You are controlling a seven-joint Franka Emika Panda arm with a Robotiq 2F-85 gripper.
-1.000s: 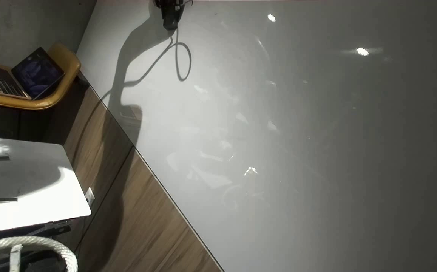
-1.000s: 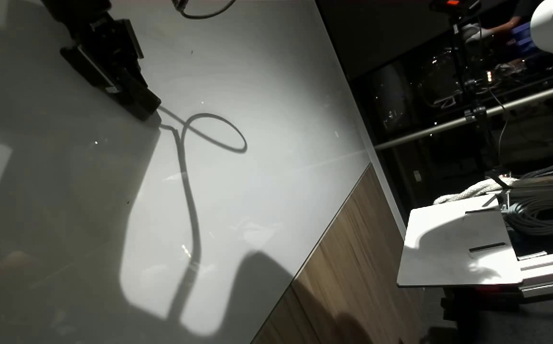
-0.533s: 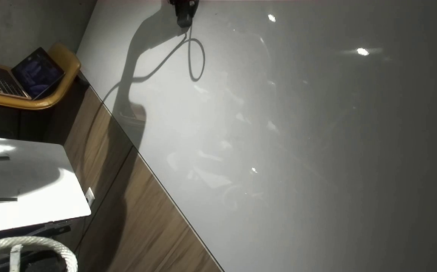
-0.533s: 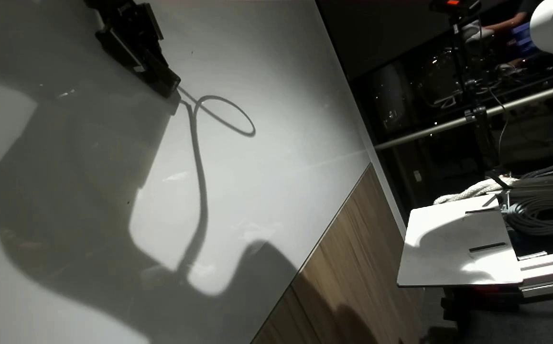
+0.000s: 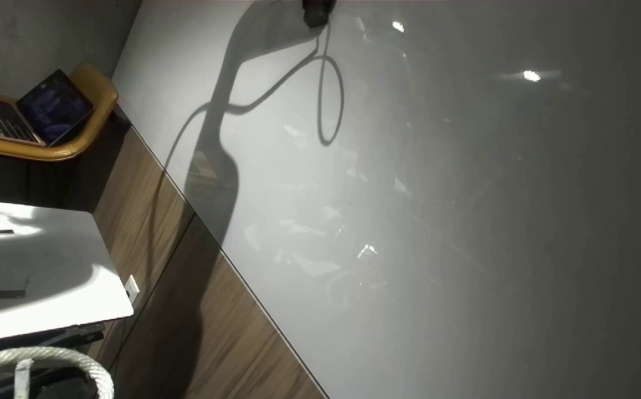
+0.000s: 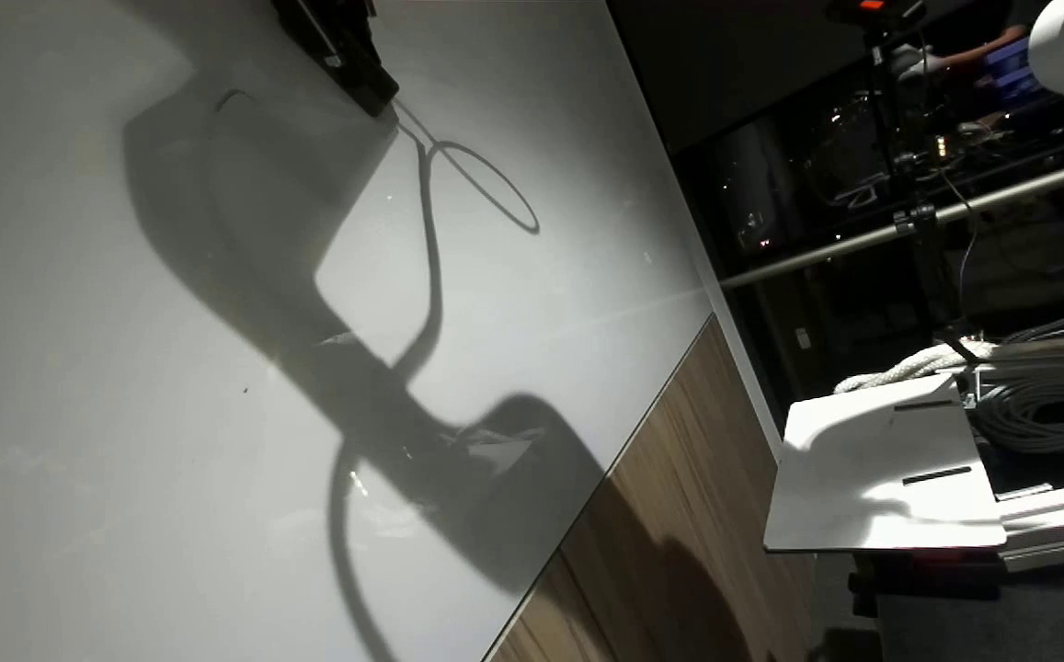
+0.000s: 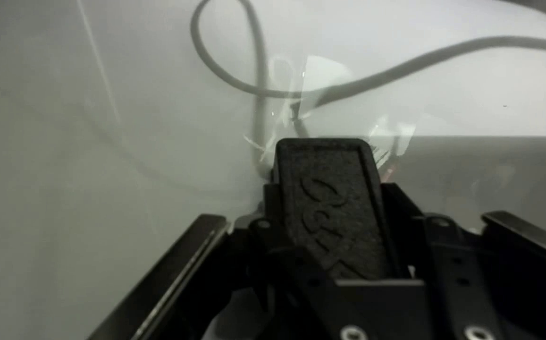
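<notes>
In both exterior views the hand (image 7: 331,200), clenched around a dark block (image 7: 336,212), had moved across the white worktop (image 5: 492,249). That apparently brought the block over another stretch; whether it touched was unclear.

Item count, by kind
Quantities: gripper (image 7: 329,188), one, with two fingers (image 7: 399,204) and two bright screws (image 7: 479,333) at the lower edge of the wrist view; block (image 7: 336,212), one; board (image 5: 464,277), one; wood panels (image 5: 237,327), two; laptop (image 5: 51,111), one; chair (image 5: 103,92), one; outlet (image 5: 132,288), one in an exterior view; cable coil (image 6: 1028,439), one; pole (image 6: 1001,197), one. Cable shadow (image 5: 342,94): one loop in each view. White plate (image 6: 863,487): one in each exterior view, with at least two dark strips (image 6: 936,475); whether both views show the same plate cannot be determined. Rope (image 5: 49,353): present in both exterior views; the number of separate lengths cannot be determined. Person (image 6: 987,48): at least one, visible only in part.
</notes>
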